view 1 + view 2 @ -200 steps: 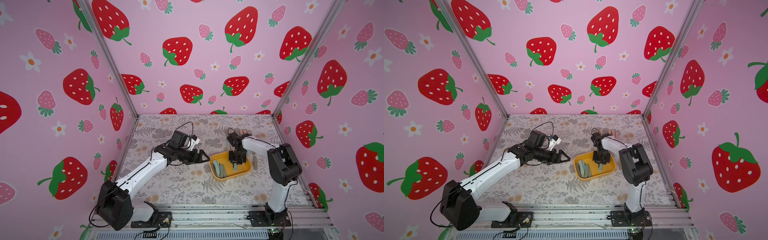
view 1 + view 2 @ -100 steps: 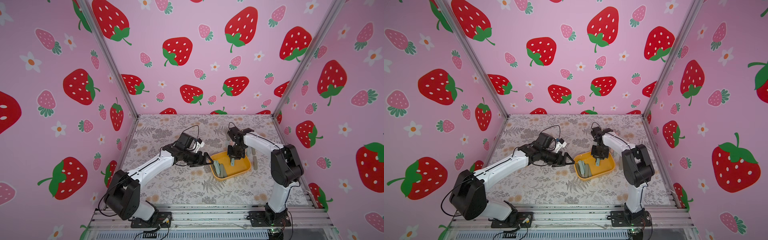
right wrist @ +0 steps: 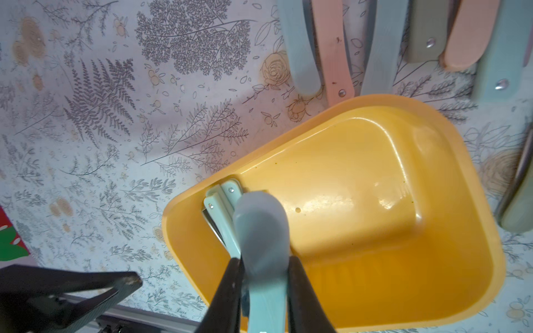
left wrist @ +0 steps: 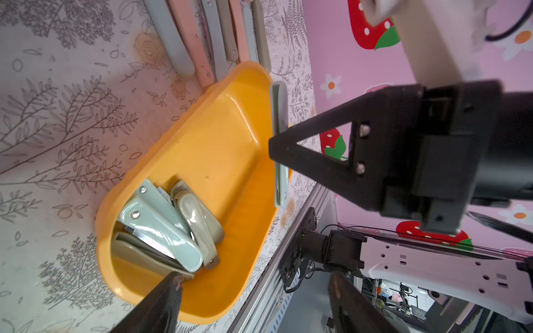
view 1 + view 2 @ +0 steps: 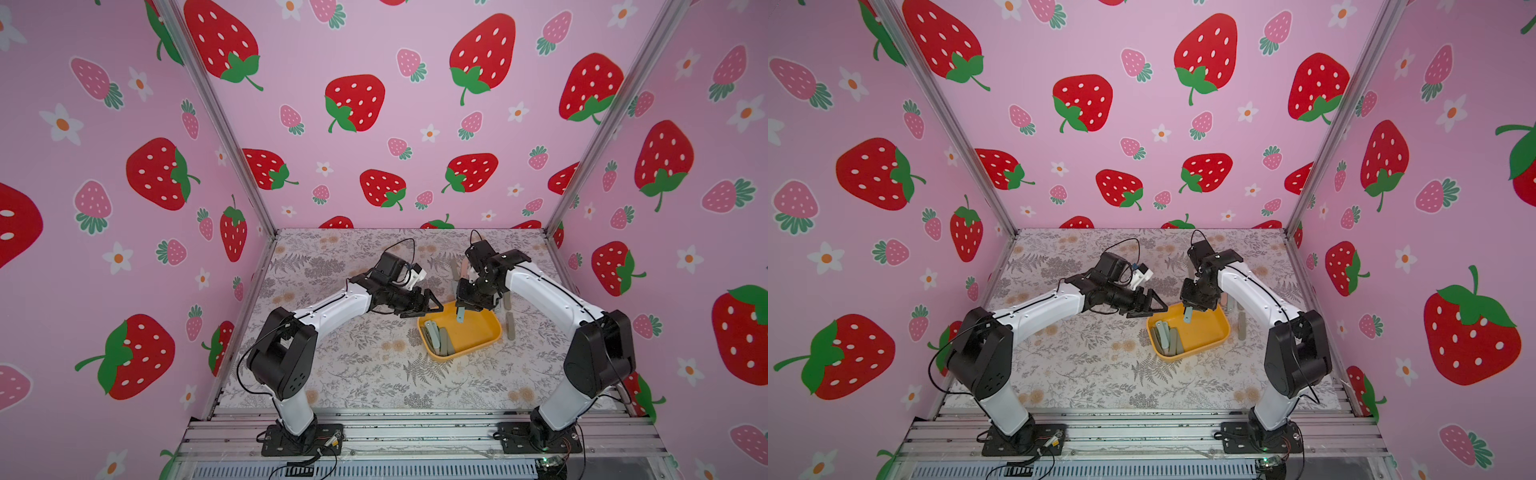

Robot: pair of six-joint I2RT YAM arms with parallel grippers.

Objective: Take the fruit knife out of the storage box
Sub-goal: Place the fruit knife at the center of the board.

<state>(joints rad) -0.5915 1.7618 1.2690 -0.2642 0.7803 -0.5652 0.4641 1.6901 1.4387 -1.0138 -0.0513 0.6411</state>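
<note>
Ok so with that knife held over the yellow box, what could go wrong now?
The fruit knife hangs from the right gripper by one end above the storage box; it might slip and drop into it. The open left gripper sits close by the box's rim, so the arms might collide or nudge it.

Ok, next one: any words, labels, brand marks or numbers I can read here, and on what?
No readable text anywhere.
The shallow yellow-orange plastic storage box: blank.
The pale green folding fruit knives in it: rivets only, no brand.
The pale green knife pinched by the right gripper: nothing readable.
Pink strawberry-print walls and floral table cover: pictures only.
</note>
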